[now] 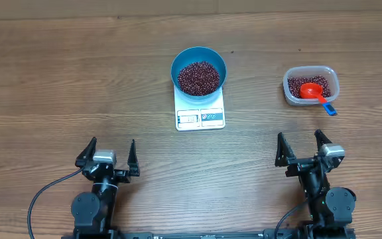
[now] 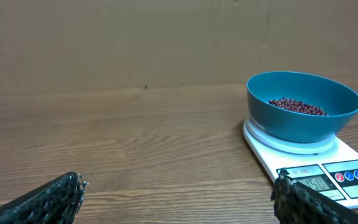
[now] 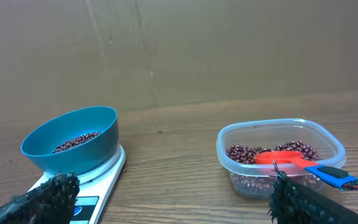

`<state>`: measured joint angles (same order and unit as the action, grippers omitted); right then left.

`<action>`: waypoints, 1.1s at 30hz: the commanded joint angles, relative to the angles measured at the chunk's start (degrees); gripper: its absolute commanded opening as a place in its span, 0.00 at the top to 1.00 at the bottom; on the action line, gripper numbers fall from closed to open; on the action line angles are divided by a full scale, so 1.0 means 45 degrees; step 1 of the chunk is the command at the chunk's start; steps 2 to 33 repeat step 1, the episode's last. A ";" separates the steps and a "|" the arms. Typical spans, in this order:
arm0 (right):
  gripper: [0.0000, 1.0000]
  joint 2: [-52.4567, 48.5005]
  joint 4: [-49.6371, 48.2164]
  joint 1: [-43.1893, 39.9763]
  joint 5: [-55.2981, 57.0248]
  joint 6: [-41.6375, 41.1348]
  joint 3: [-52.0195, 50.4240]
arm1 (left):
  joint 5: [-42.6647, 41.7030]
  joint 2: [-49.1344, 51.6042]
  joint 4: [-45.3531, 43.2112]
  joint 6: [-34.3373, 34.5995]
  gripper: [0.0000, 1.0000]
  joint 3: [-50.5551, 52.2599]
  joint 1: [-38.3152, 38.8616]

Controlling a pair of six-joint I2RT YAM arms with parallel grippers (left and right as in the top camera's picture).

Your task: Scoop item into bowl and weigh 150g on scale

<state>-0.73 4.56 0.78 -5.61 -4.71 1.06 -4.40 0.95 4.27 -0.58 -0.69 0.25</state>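
Wood-grain table (image 1: 58, 79) fills the overhead view, and a plain brown wall (image 2: 166, 43) stands behind it in both wrist views. At the near edge my left gripper (image 1: 111, 147) sits toward the left corner, jaws spread wide with nothing between them. My right gripper (image 1: 300, 141) sits toward the near right corner, spread just as wide and holding nothing. Farther in, about midway between the left and right edges, the scale (image 1: 200, 117) lies flat, its display panel (image 2: 319, 183) facing the near edge. In the left wrist view the digits look like 150, though they are too small for me to be sure. The bowl (image 1: 178, 63) stands upright on the scale's far half, and the beans (image 1: 199, 78) lie in a heap in its bottom. Toward the right edge, well apart from the scale, a clear tub (image 1: 333, 78) holds more beans and a red scoop (image 1: 310, 90), whose blue handle (image 1: 328, 107) sticks out over the tub's near right rim.
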 commanded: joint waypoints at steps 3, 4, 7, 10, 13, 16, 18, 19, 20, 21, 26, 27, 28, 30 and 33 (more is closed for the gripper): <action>0.00 0.0126 -0.0039 -0.0053 -0.0010 -0.0087 -0.0136 | 0.0117 -0.0155 -0.0015 -0.0253 0.01 0.0092 -0.0073; 0.00 0.0126 -0.0039 -0.0053 -0.0010 -0.0087 -0.0136 | 0.0117 -0.0155 -0.0015 -0.0253 0.01 0.0092 -0.0073; 0.00 0.0126 -0.0039 -0.0053 -0.0010 -0.0087 -0.0136 | 0.0117 -0.0155 -0.0015 -0.0253 0.01 0.0092 -0.0073; 0.00 0.0126 -0.0039 -0.0053 -0.0010 -0.0087 -0.0136 | 0.0117 -0.0155 -0.0015 -0.0253 0.01 0.0092 -0.0073; 0.00 0.0126 -0.0039 -0.0053 -0.0010 -0.0087 -0.0136 | 0.0117 -0.0155 -0.0015 -0.0253 0.01 0.0092 -0.0073; 0.00 0.0126 -0.0039 -0.0053 -0.0010 -0.0087 -0.0136 | 0.0117 -0.0155 -0.0015 -0.0253 0.01 0.0092 -0.0073; 0.00 0.0126 -0.0039 -0.0053 -0.0010 -0.0087 -0.0136 | 0.0117 -0.0155 -0.0015 -0.0253 0.01 0.0092 -0.0073; 0.00 0.0126 -0.0039 -0.0053 -0.0010 -0.0087 -0.0136 | 0.0117 -0.0155 -0.0015 -0.0253 0.01 0.0092 -0.0073; 0.00 0.0126 -0.0039 -0.0053 -0.0010 -0.0087 -0.0136 | 0.0117 -0.0155 -0.0015 -0.0253 0.01 0.0092 -0.0073; 0.00 0.0126 -0.0039 -0.0053 -0.0010 -0.0087 -0.0136 | 0.0117 -0.0155 -0.0015 -0.0253 0.01 0.0092 -0.0073; 0.00 0.0126 -0.0039 -0.0053 -0.0010 -0.0087 -0.0136 | 0.0117 -0.0155 -0.0015 -0.0253 0.01 0.0092 -0.0073; 0.00 0.0126 -0.0039 -0.0053 -0.0010 -0.0087 -0.0136 | 0.0117 -0.0155 -0.0015 -0.0253 0.01 0.0092 -0.0073; 0.00 0.0126 -0.0039 -0.0053 -0.0010 -0.0087 -0.0136 | 0.0117 -0.0155 -0.0015 -0.0253 0.01 0.0092 -0.0073; 0.00 0.0126 -0.0039 -0.0053 -0.0010 -0.0087 -0.0136 | 0.0117 -0.0155 -0.0015 -0.0253 0.01 0.0092 -0.0073; 0.00 0.0126 -0.0039 -0.0053 -0.0010 -0.0087 -0.0136 | 0.0117 -0.0155 -0.0015 -0.0253 0.01 0.0092 -0.0073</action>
